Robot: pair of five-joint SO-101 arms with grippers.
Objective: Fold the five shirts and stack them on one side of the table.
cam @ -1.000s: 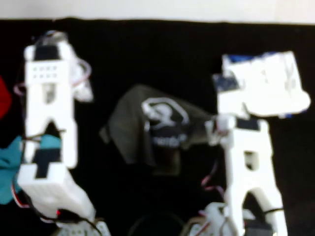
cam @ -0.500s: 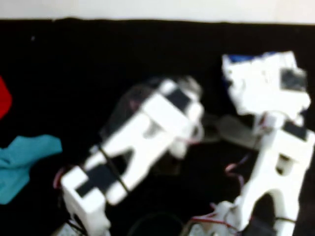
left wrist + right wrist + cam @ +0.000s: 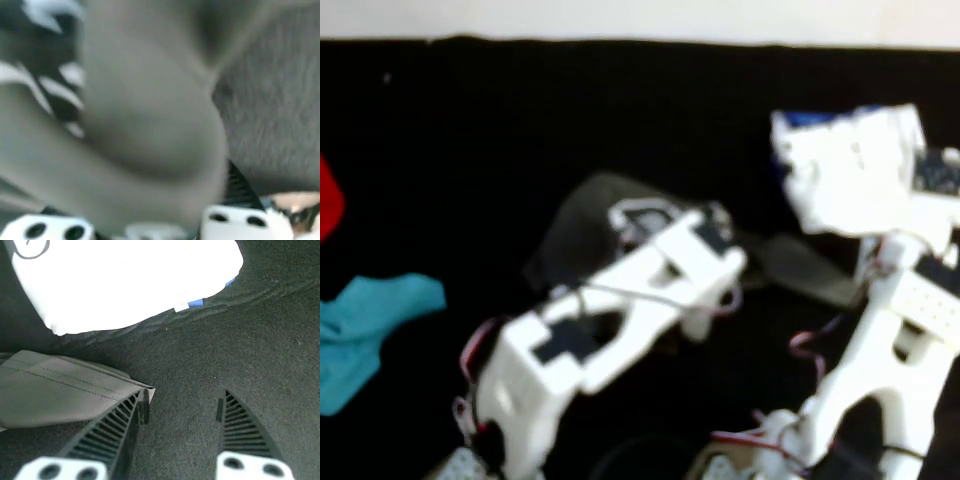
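Observation:
A grey shirt (image 3: pixel 582 225) with a black and white print lies crumpled in the middle of the black table. Its sleeve (image 3: pixel 802 265) stretches toward the right. My left gripper (image 3: pixel 708 222) sits down at the shirt's plain near edge, and the grey shirt (image 3: pixel 150 125) bulges close against the left wrist camera. My right gripper (image 3: pixel 182 397) is open well above the table, one fingertip (image 3: pixel 142 401) over the edge of the grey sleeve (image 3: pixel 60 392). A folded white shirt (image 3: pixel 850 170) lies at the back right, with the white shirt (image 3: pixel 125 280) just beyond the right gripper.
A teal shirt (image 3: pixel 370 320) lies bunched at the left edge, with a red shirt (image 3: pixel 328 200) behind it. The table (image 3: pixel 470 130) is covered in black cloth. The right arm (image 3: pixel 910 330) stands at the front right.
My left arm has swung from the left side across to the grey shirt and come down on it. The right arm has drawn back rightward, leaving the sleeve stretched out.

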